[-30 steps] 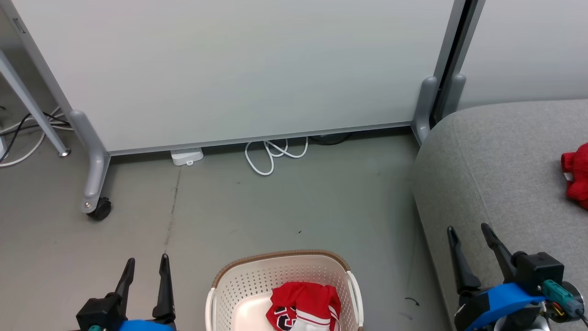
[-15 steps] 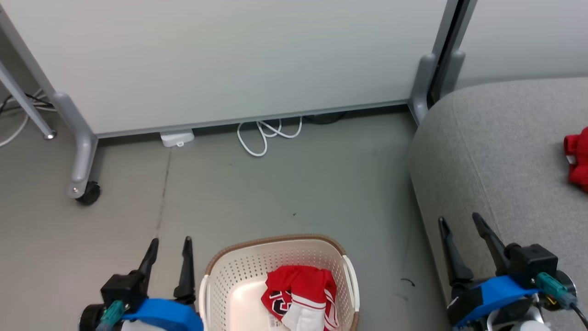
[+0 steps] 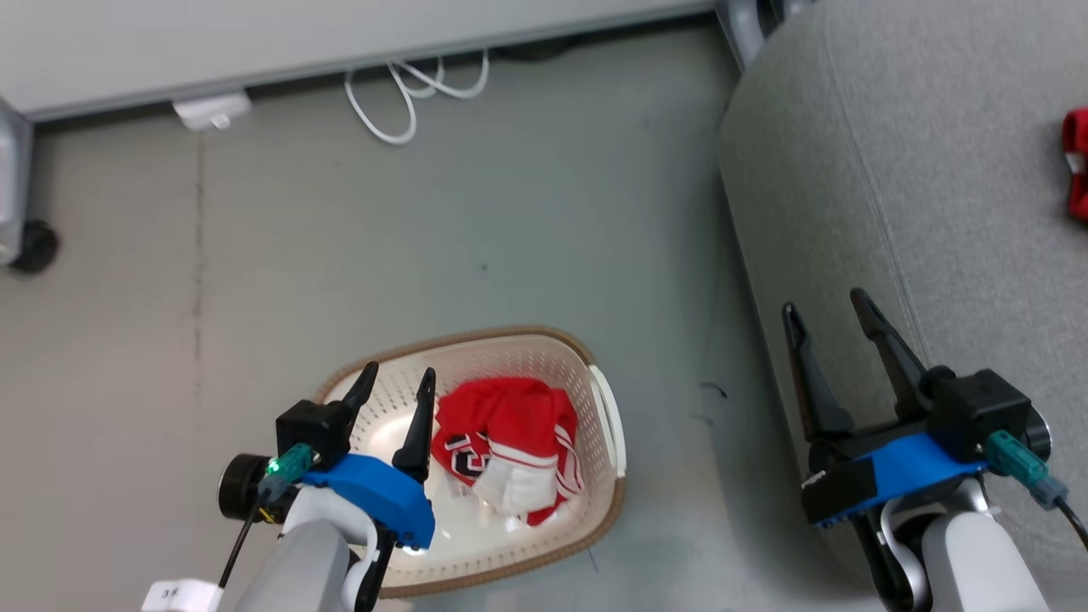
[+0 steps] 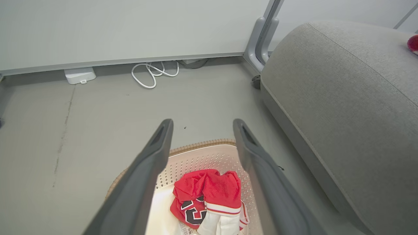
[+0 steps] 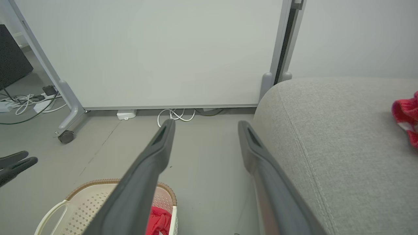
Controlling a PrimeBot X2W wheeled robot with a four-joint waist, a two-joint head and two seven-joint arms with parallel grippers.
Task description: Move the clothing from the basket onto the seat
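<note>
We count two red clothes, one basket, one sofa and two grippers.

One piece of clothing, the striped jersey [image 3: 510,433], lies crumpled inside the basket [image 3: 476,333] at the lower middle of the head view. It is red with white stripes, a white edge and a black-and-white patch. The other piece, the plain red garment [image 3: 1076,161], lies on the sofa [image 3: 892,170] at the right edge of the frame, well apart from the basket. We see just a bit of it.

The basket is cream white and full of little holes. It has a brown rim and a white handle on its side. It stands on the grey floor [image 3: 340,255] near the round end of the big grey sofa.

The left gripper [image 3: 399,371] is at the lower left, in front of the left part of the basket. Its two dark fingers point up the frame, a little apart, with nothing between them. In the left wrist view the jersey shows in the gap below them, not touched.

The right gripper [image 3: 824,302] is at the lower right, over the sofa's edge. Its fingers are spread just as wide and hold nothing.

One white cable [image 3: 399,93] lies in loops at the top of the frame.
</note>
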